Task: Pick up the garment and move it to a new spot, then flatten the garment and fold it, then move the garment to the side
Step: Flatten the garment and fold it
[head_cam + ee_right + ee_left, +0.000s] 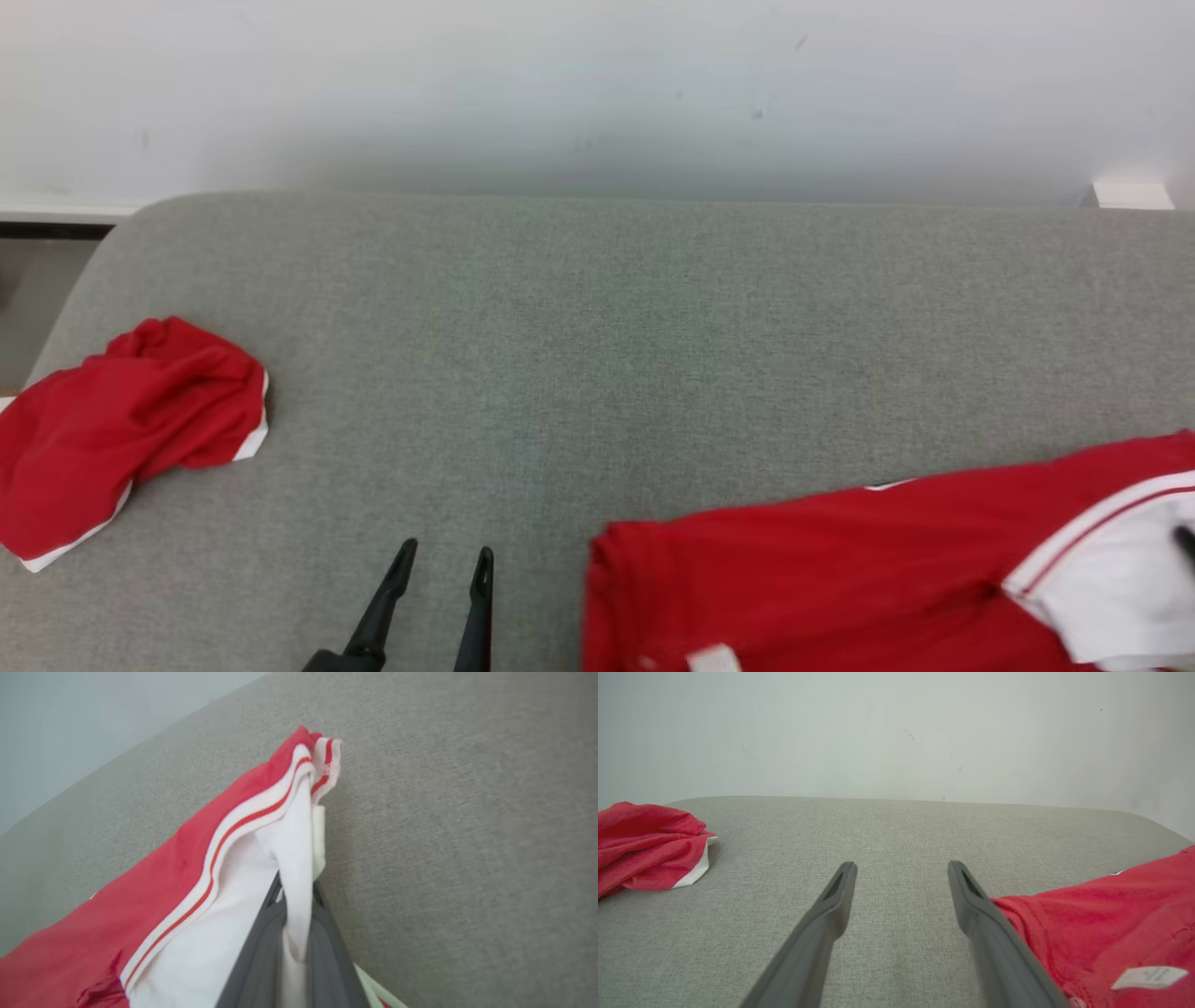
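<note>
The grey fabric-covered bench (597,355) is being lit brightly and evenly by soft, diffuse light. A faint grey shadow band is being cast along the foot of the plain white wall (597,84). A soft-edged shadow is being laid on the bench just right of the crumpled red cloth with white trim (121,420).

In the head view, the left edge of the red and white knit garment (840,579) is being smeared by blur. In the left wrist view, the bench's far edge is being bowed by the wide lens, and the dark left pincer (902,868) is being rendered soft toward the bottom edge. In the right wrist view, the garment's white panel is being nearly washed out, and the dark right pincer (297,891) is being shown out of focus.
</note>
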